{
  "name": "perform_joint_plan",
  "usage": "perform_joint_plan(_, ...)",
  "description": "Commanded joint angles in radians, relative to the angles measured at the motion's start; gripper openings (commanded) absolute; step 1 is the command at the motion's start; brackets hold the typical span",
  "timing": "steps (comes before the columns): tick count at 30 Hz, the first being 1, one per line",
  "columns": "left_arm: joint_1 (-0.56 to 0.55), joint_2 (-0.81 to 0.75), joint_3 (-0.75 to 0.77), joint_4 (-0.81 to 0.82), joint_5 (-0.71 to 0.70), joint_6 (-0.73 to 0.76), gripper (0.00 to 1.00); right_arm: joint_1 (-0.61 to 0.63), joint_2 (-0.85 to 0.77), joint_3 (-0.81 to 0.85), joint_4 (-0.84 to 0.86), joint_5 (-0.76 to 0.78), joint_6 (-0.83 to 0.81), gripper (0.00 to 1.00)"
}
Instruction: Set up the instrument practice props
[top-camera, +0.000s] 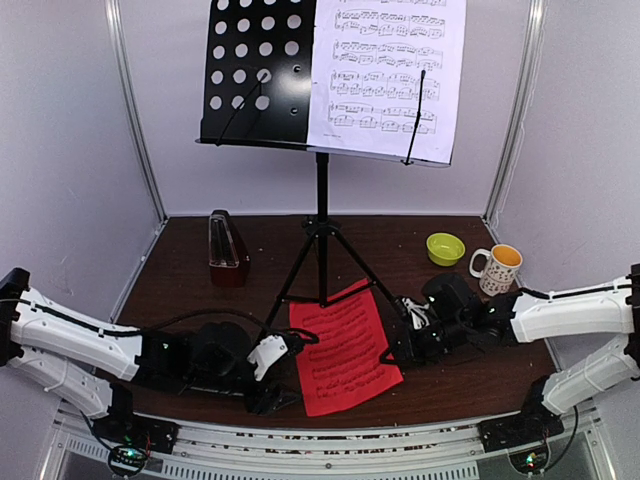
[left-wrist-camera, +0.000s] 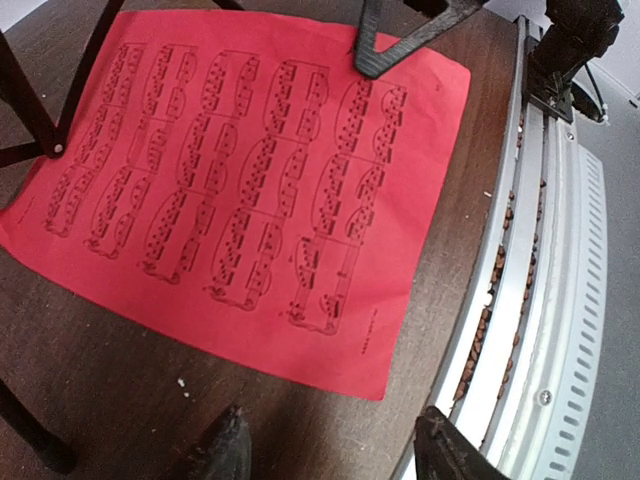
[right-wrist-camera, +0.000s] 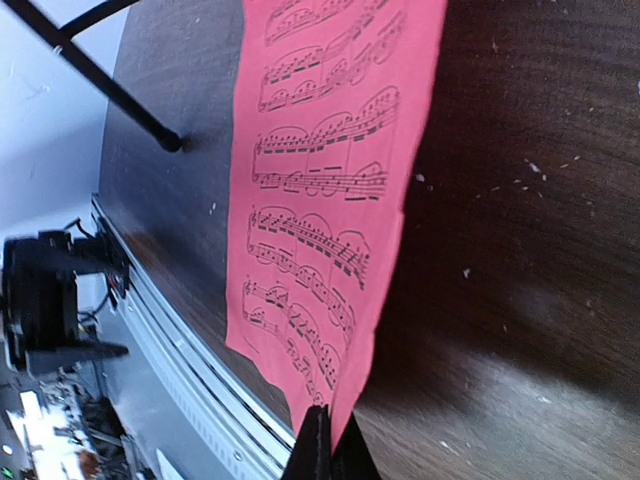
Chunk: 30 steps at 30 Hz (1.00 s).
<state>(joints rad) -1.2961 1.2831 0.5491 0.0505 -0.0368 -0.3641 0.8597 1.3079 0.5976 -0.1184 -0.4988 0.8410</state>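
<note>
The black tripod music stand (top-camera: 255, 70) stands at the back middle, with the white music sheet (top-camera: 385, 75) on the right half of its perforated desk. The red music sheet (top-camera: 345, 350) lies on the table in front of the stand's legs. My right gripper (top-camera: 405, 335) is shut on the sheet's right edge; in the right wrist view the gripper (right-wrist-camera: 325, 440) pinches the sheet (right-wrist-camera: 320, 180) and lifts that edge a little. My left gripper (left-wrist-camera: 335, 445) is open and empty just off the near left corner of the sheet (left-wrist-camera: 240, 170). The red-brown metronome (top-camera: 226, 242) stands at the back left.
A green bowl (top-camera: 445, 248) and a spotted white mug (top-camera: 498, 268) sit at the back right. The stand's tripod legs (left-wrist-camera: 30, 110) reach down to the red sheet's far edge. The table's front edge and metal rail (left-wrist-camera: 540, 300) run just beside my left gripper.
</note>
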Motion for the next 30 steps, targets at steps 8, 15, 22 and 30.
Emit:
perform_joint_plan(8, 0.008, -0.162, -0.069, -0.022, -0.139, -0.072, 0.7, 0.026, -0.284, 0.028, -0.421, 0.115, -0.341, 0.0)
perform_joint_plan(15, 0.056, -0.159, -0.052, -0.015, -0.106, -0.06, 0.73, 0.172, -0.33, 0.059, -0.61, 0.17, -0.413, 0.0)
perform_joint_plan(22, 0.153, -0.195, -0.073, 0.014, -0.006, -0.029, 0.8, 0.368, -0.318, 0.143, -0.656, 0.337, -0.448, 0.0)
perform_joint_plan(30, 0.266, -0.203, -0.043, 0.024, 0.198, 0.1, 0.86, 0.483, -0.317, 0.286, -0.678, 0.488, -0.574, 0.0)
